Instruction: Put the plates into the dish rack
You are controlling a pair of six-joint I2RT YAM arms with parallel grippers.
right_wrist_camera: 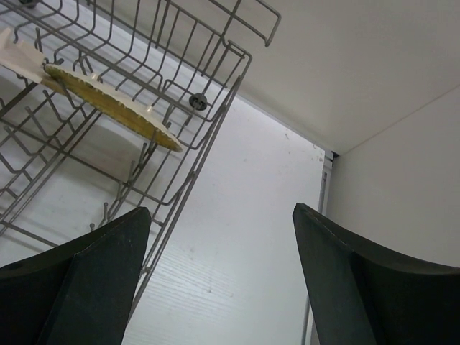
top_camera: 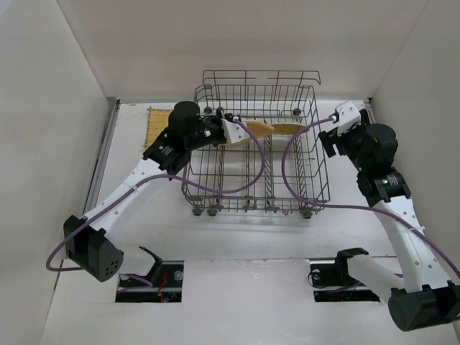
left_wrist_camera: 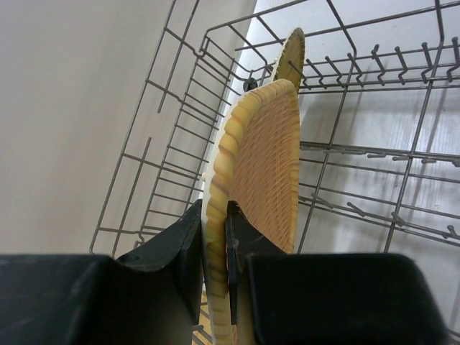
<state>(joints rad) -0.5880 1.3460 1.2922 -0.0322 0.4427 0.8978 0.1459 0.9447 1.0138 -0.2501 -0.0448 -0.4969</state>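
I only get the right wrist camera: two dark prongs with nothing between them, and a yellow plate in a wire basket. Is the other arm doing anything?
Observer: Yes. The left jaws are shut on a ribbed plate, held on edge within the dish rack.
Operator: Are more plates waiting somewhere?
Observer: One more shows: a pale striped plate lies flat on the table left of the rack, partly hidden by the left arm.
Operator: And where is my own arm?
Observer: From above, the right jaws hang just outside the rack's right rear corner.
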